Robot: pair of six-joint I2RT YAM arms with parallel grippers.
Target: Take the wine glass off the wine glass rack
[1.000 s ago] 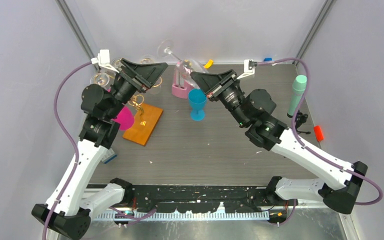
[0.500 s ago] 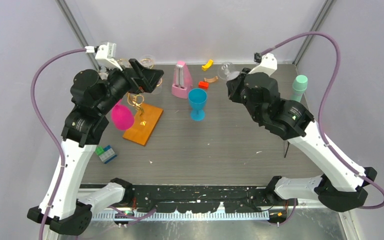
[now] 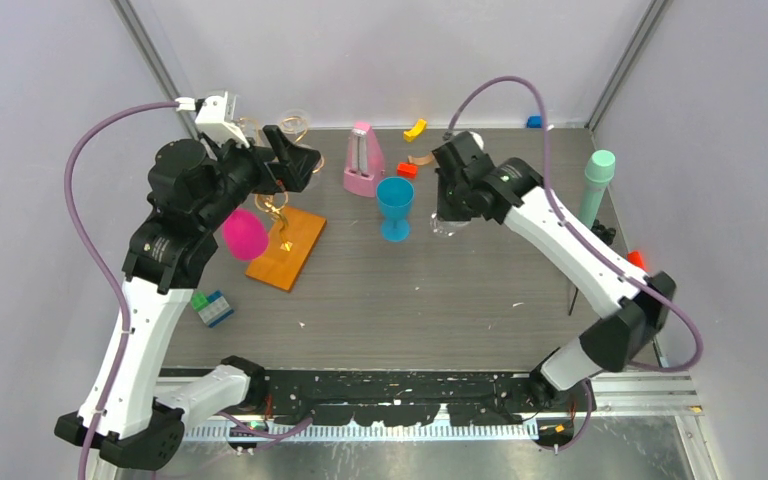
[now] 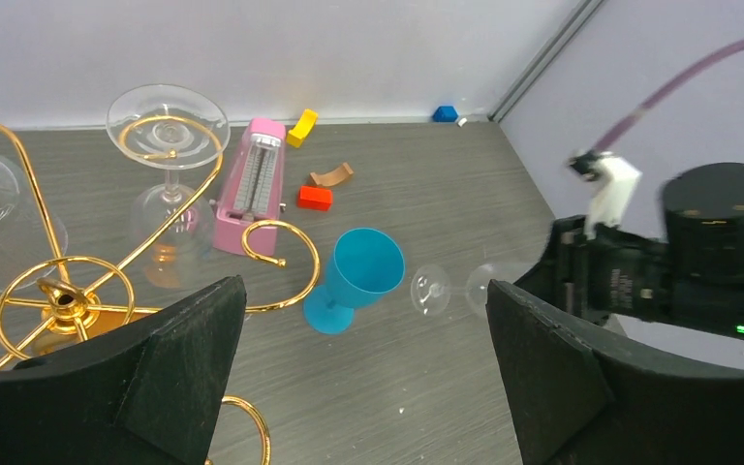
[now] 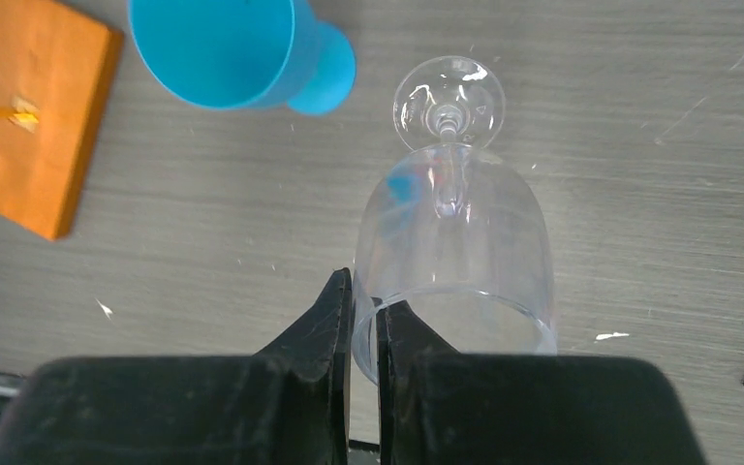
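Operator: Where is the wine glass [image 5: 455, 242]?

Robot: It is off the wine glass rack [image 4: 68, 300] and in my right end effector [image 5: 363, 315]. My two fingers [image 5: 334, 329] are pinched together on the rim of the bowl, with the glass wall between them. The mouth of the bowl faces my wrist. The stem and foot point away from the fingers, down toward the desk [image 5: 591, 194]. I cannot tell whether the foot touches the desk.

Operator: What is around that end effector?

Robot: The blue cup [image 5: 242, 48] stands just to its left. It is close to the glass's foot but apart from it. Farther left is a corner of the rack's orange-brown base [image 5: 29, 116], well apart from my fingers.

Operator: And your other side?

Robot: My left end effector [image 4: 364, 284] is spread wide and holds nothing. It is raised beside the rack. The rack's gold hub is just off its left finger, and one curled arm sweeps across in front of it. Ahead and to the left, another clear glass [image 4: 168, 121] hangs upside down from a gold curl. The pink metronome [image 4: 252, 184] stands just past that glass. Looking out between these open fingers, I see the blue cup straight ahead, with the held wine glass just to its right.
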